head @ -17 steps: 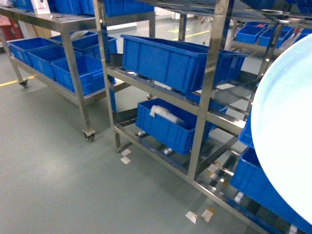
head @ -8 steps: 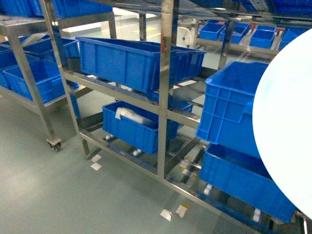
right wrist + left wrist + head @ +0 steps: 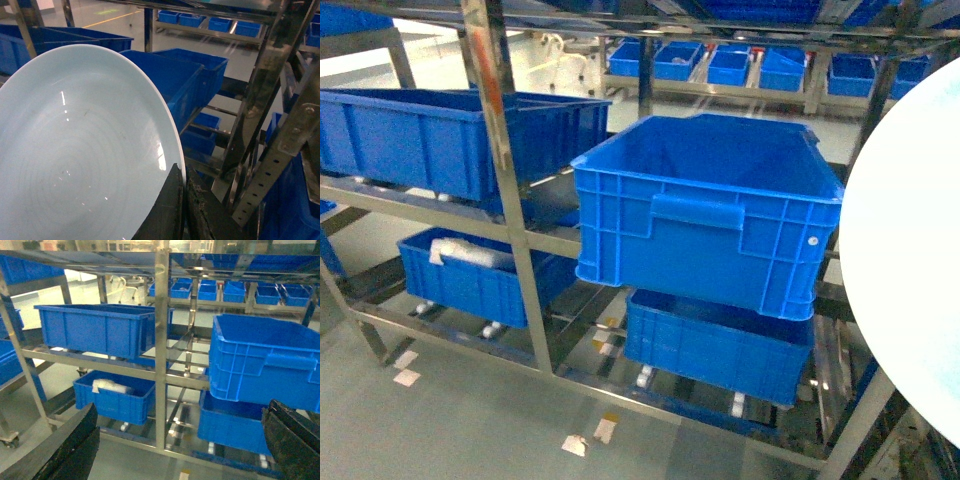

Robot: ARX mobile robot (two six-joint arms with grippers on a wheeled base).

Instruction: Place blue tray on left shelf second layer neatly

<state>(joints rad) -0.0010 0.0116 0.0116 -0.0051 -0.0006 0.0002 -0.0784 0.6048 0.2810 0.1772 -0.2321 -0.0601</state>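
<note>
The blue tray (image 3: 910, 260), a pale glossy dish, fills the right edge of the head view, held up on edge. In the right wrist view the blue tray (image 3: 75, 150) takes up the left half, and my right gripper (image 3: 184, 192) is shut on its rim at the lower right. The steel rack's middle tier rail (image 3: 430, 207) runs left of a shiny post (image 3: 500, 160) and carries a long blue crate (image 3: 430, 140). My left gripper (image 3: 180, 445) is open with nothing in it; its dark fingers (image 3: 70, 450) frame the same middle tier rail (image 3: 90, 360).
A deep blue crate (image 3: 710, 220) juts forward from the middle tier right of the post, with another crate (image 3: 720, 345) beneath it. A lower crate (image 3: 470, 280) holds a white bundle. A perforated steel upright (image 3: 275, 160) stands close to the right gripper. More crates line the far racks (image 3: 740, 65).
The head view has swung right along the racks and come closer: posts and crates slid left and grew larger. The tray stays at the right edge in the right gripper.
</note>
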